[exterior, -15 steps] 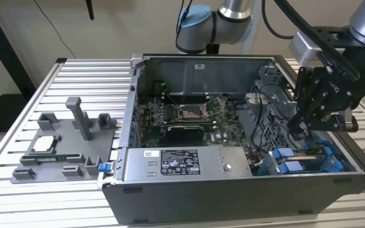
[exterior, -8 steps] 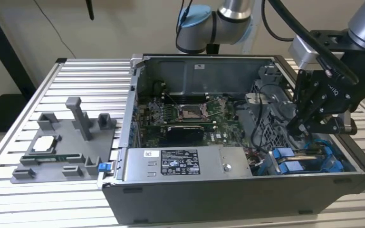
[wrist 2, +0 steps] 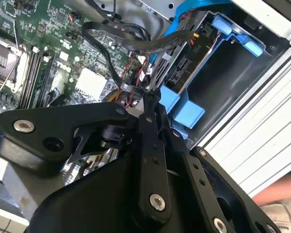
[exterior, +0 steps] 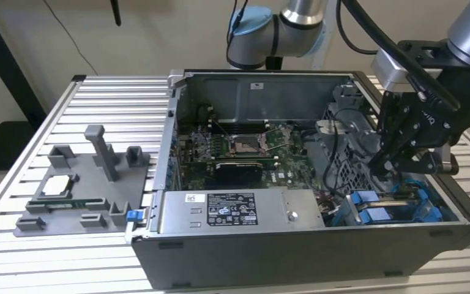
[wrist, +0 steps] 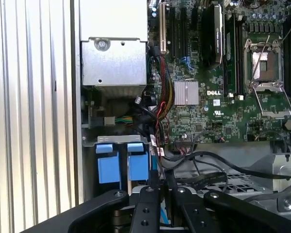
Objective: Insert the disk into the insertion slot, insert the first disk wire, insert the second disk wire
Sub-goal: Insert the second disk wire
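Hovering claw (exterior: 379,164) w/ pinched black wire (wrist 2: 136,89), beside blue disk carriers (wrist: 123,165).

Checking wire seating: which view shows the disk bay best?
Second wrist view: it looks into the disk bay, showing blue carrier parts and cables beside the end effector. First wrist view shows two blue tabs; the exterior view shows the bay below the arm.

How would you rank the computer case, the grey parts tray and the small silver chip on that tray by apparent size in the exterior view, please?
1. Computer case
2. Grey parts tray
3. Silver chip
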